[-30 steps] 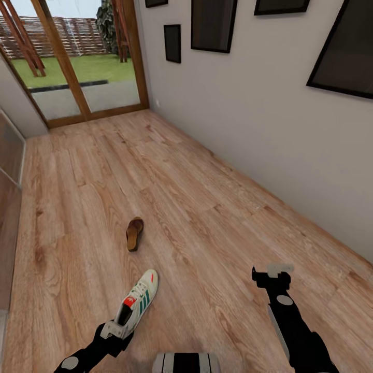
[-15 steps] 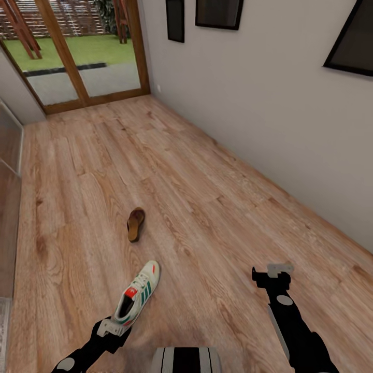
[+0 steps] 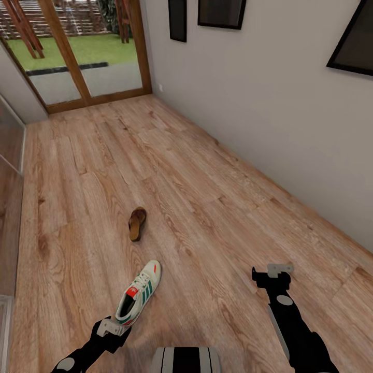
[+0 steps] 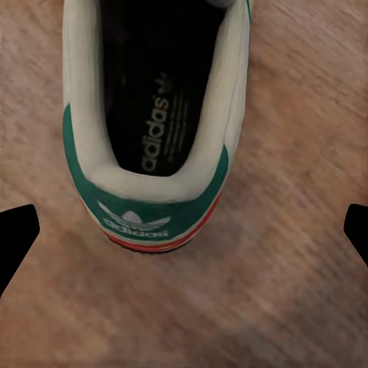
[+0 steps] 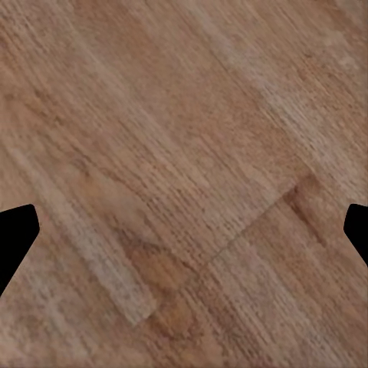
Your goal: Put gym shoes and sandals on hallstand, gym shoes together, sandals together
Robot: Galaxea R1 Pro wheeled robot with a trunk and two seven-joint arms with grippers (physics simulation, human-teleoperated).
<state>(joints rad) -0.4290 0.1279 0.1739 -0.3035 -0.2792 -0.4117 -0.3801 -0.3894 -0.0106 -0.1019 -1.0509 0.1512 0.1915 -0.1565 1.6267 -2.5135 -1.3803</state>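
Observation:
One gym shoe [image 3: 139, 292], white with green stripes and a red tongue patch, lies on the corridor floor [image 3: 207, 207] with its toe pointing away from me. My left gripper [image 3: 111, 329] hovers just behind its heel, open and holding nothing. In the left wrist view the teal heel of the gym shoe [image 4: 153, 153] sits ahead of the left gripper [image 4: 184, 234], whose fingertips [image 4: 15, 241] stand wide apart. A brown sandal [image 3: 137, 224] lies farther ahead on the planks. My right gripper [image 3: 272, 273] is open over bare floor [image 5: 184, 153]. The hallstand is out of view.
A grey wall [image 3: 269, 114] with dark framed pictures [image 3: 221, 13] runs along the right. Wood-framed glass doors [image 3: 77, 62] close the corridor's far end. A glass-fronted panel [image 3: 8, 155] lines the left edge. Open planks lie between the shoes and the wall.
The whole head view has shifted, so the camera tilted down a little. The gym shoe, the sandal and both grippers keep about the same places relative to each other.

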